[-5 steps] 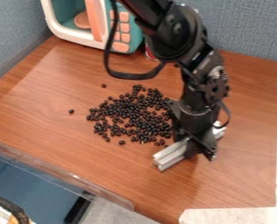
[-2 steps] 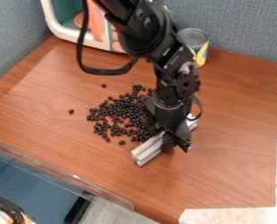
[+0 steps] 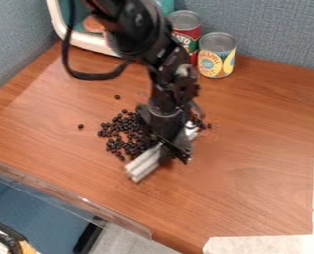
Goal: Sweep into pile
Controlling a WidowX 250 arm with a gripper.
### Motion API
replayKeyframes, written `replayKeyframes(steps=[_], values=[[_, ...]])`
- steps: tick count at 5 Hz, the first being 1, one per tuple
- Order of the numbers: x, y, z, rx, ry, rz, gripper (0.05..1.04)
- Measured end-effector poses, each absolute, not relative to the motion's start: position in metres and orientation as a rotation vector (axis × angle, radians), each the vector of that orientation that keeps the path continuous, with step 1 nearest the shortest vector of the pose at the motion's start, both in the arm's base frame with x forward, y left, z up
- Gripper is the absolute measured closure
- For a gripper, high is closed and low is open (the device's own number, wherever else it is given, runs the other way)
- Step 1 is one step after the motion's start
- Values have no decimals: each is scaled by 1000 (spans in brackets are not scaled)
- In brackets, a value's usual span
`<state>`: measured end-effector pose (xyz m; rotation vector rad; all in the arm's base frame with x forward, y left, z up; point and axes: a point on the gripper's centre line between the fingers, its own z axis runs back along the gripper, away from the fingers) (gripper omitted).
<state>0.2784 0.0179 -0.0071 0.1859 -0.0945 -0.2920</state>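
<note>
Just left of the centre of the frame, loosely heaped: black beans (image 3: 123,131), with two strays to the upper left and a few more to the right of the gripper (image 3: 174,153). Clamped on a silver metal bar (image 3: 143,163), slanting beside the beans on the wooden table (image 3: 253,178). At upper left, partly behind the arm, a white-framed toy microwave (image 3: 83,40) with a round orange-brown piece (image 3: 93,24) inside. At top centre, a red-and-green-labelled can (image 3: 186,37), then a yellow-and-blue-labelled can (image 3: 216,57), both upright.

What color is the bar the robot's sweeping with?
Silvery gray; the bar shows best in the camera view.
</note>
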Motion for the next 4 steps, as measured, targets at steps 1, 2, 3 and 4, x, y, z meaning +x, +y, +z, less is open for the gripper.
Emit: replayKeyframes(steps=[1, 2, 3, 4], values=[[277, 32, -7, 192, -84, -274, 703], [275, 42, -6, 198, -74, -263, 703], [274, 46, -6, 197, -67, -262, 703], [271, 46, -5, 184, -61, -255, 703]])
